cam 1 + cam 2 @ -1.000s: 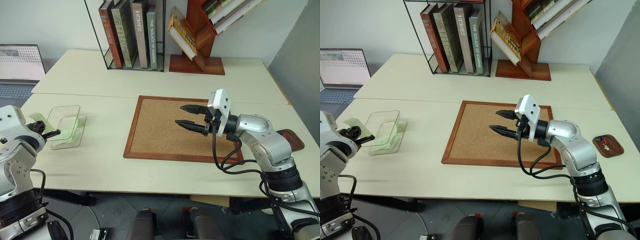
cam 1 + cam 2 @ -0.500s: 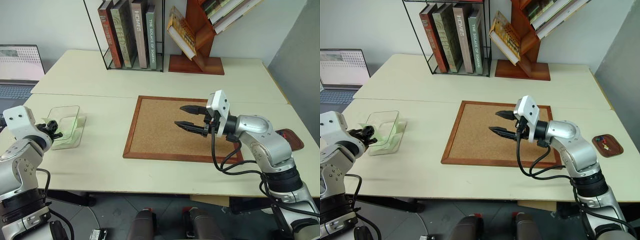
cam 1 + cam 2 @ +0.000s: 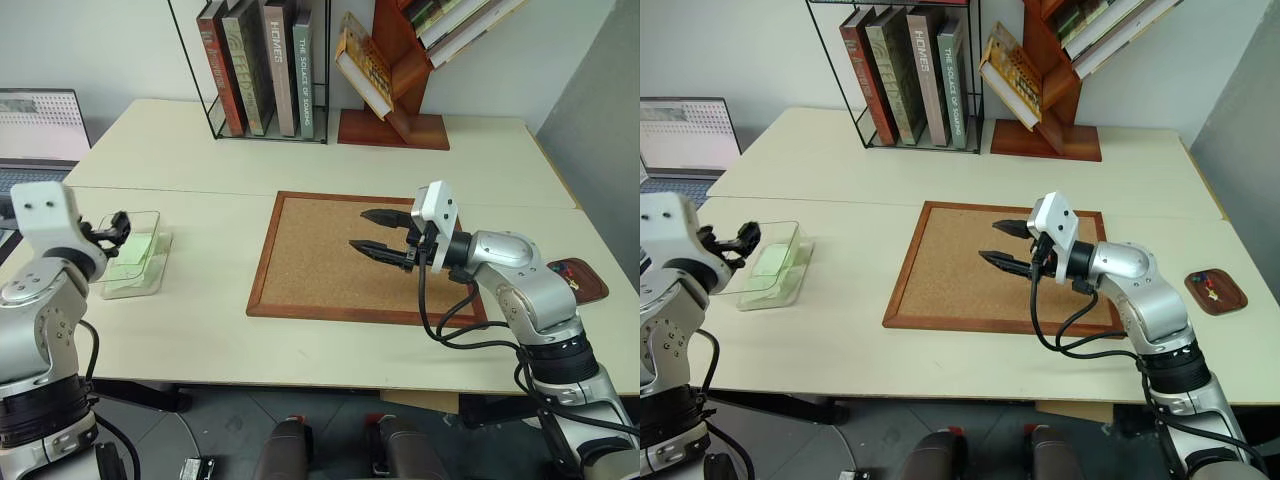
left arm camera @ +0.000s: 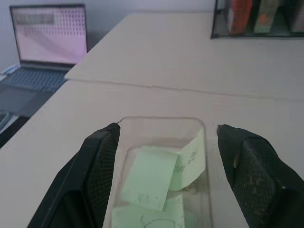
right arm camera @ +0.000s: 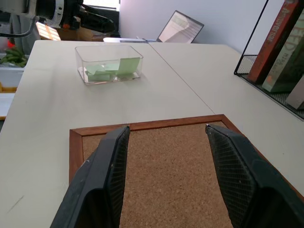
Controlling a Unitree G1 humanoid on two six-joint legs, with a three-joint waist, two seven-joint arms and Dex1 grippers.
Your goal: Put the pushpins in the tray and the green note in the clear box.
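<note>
The clear box (image 3: 131,262) stands at the table's left. Inside it lies the green note (image 4: 149,178), and another pale green slip (image 4: 191,156) leans on the box wall. My left gripper (image 3: 114,229) hovers open just above the box's near end, holding nothing. My right gripper (image 3: 375,232) is open and empty, level over the corkboard (image 3: 320,262). The small reddish-brown tray (image 3: 1217,291) sits at the table's right edge, behind my right forearm, with pushpins (image 3: 1207,284) in it.
A wire rack of books (image 3: 265,70) and a wooden slanted shelf (image 3: 392,75) stand at the back. A laptop (image 3: 688,130) sits at the far left. The box also shows beyond the corkboard in the right wrist view (image 5: 109,64).
My left gripper held a green note beside the box one second ago. It has since opened, risen and swung over the box, and the note now lies inside. The right arm kept still.
</note>
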